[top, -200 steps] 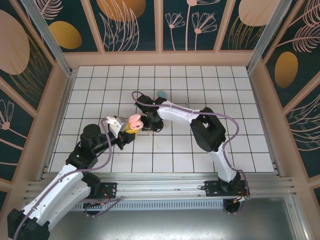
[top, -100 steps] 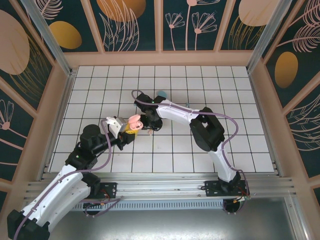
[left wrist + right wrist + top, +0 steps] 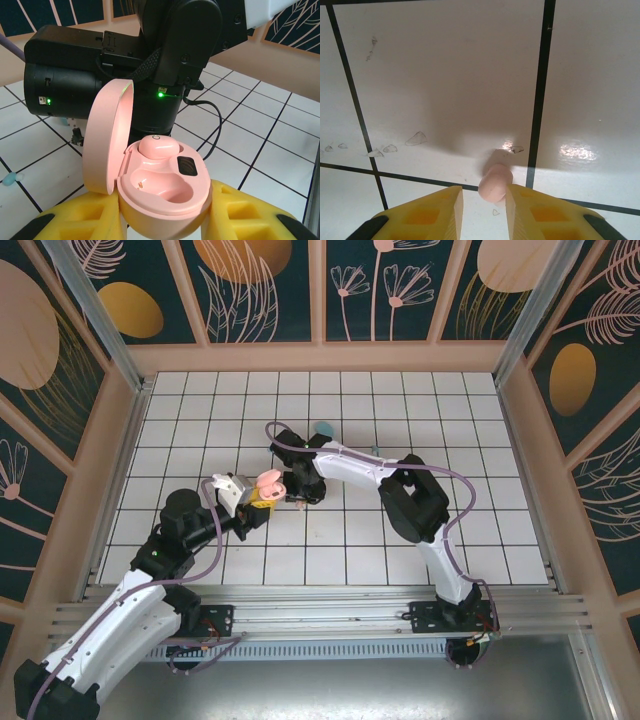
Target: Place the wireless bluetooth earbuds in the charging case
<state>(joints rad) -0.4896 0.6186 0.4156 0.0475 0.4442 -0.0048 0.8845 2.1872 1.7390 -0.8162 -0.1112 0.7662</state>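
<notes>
Over 1 s almost nothing moved. Right gripper [image 3: 483, 205] straddles 1 pink earbud [image 3: 495, 183] at the tile; clamping cannot be told. Left gripper [image 3: 162, 222] clasps the open pink charging case [image 3: 165, 200], 1 socket vacant.

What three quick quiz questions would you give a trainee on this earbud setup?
1. True or false: both slots of the pink charging case held in the left end effector hold earbuds.
2. What sits between the fingers of the right end effector? A) a teal earbud B) a pink earbud C) a blue case
3. Fill in: the case's lid stands ___.
Key: 1 false, there is one seated earbud and the other slot is empty; 2 B; 3 open.
</notes>
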